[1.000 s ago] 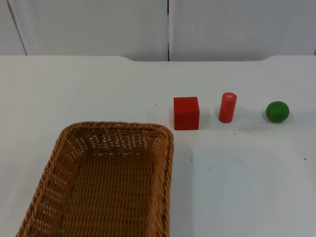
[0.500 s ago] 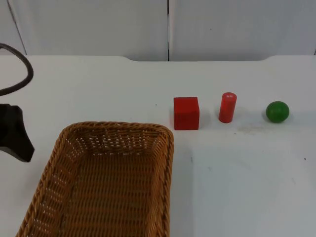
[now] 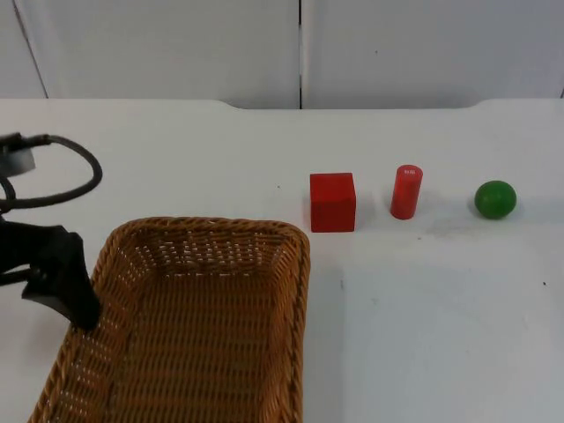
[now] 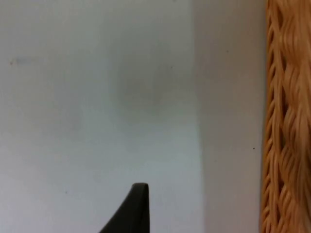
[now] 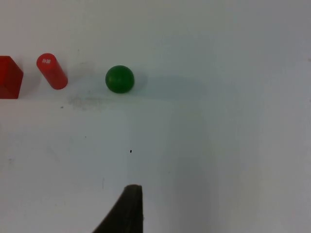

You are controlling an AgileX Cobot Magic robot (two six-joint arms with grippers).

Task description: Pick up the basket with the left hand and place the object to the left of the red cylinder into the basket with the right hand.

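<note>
A brown wicker basket [image 3: 298, 264] lies at the front left of the table. My left gripper [image 3: 63, 280] hovers just outside the basket's left rim [image 4: 286, 121], close to the wicker. A red cube [image 3: 332, 202] stands to the left of the upright red cylinder [image 3: 406, 191]. A green ball [image 3: 495, 199] rests to the cylinder's right. My right gripper [image 5: 129, 208] waits above bare table, well back from the cube [image 5: 8, 77], the cylinder [image 5: 52, 72] and the ball [image 5: 119, 79].
The grey partition wall [image 3: 300, 48] closes off the far edge of the table. White table top [image 3: 441, 317] stretches between the basket and the three small objects.
My left arm has come in from the left edge and moved right and forward, up to the basket's left rim. The basket and the three objects have not moved.
</note>
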